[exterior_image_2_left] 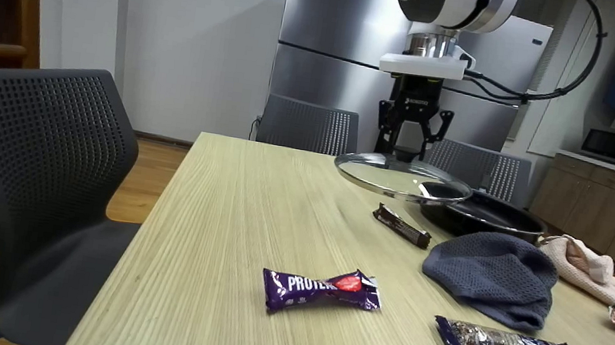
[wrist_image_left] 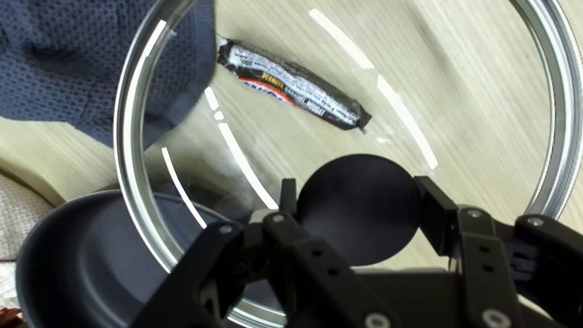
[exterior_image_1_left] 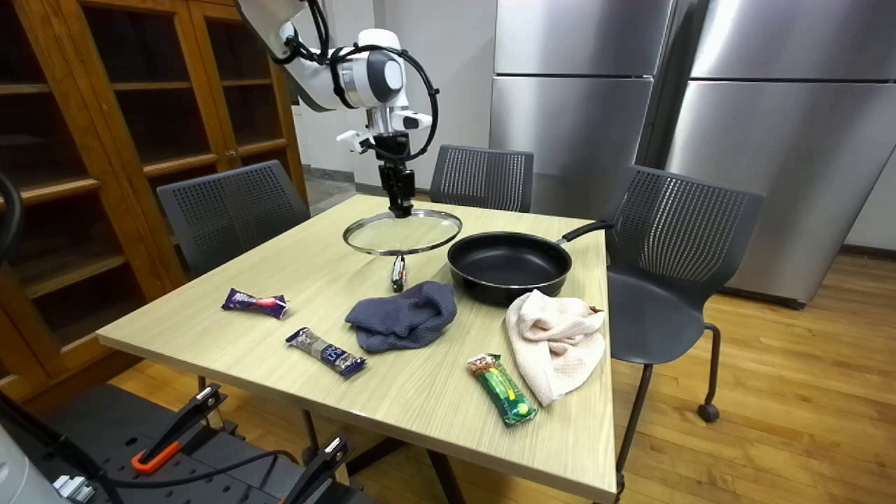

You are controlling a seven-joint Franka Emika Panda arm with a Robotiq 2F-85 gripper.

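Plainly, the claw (exterior_image_2_left: 405,145) grips the black knob (wrist_image_left: 360,209) of a glass lid (exterior_image_1_left: 403,234), its jaws part-way apart, holding the lid above the far part of the table (exterior_image_2_left: 226,251). Through it, the wrist view shows a dark-wrapped bar (wrist_image_left: 296,86) below. Just right sits a black pan (exterior_image_1_left: 509,259), nearer a blue towel (exterior_image_1_left: 404,318), with a purple bar (exterior_image_1_left: 255,303) to the near left

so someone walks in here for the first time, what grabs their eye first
Probably the glass lid, hanging above the table with its black knob gripped by the claw. Next, the black frying pan, standing uncovered near the lid, its handle pointing to the table's edge. Then the purple snack bar, lying in the foreground of an exterior view.
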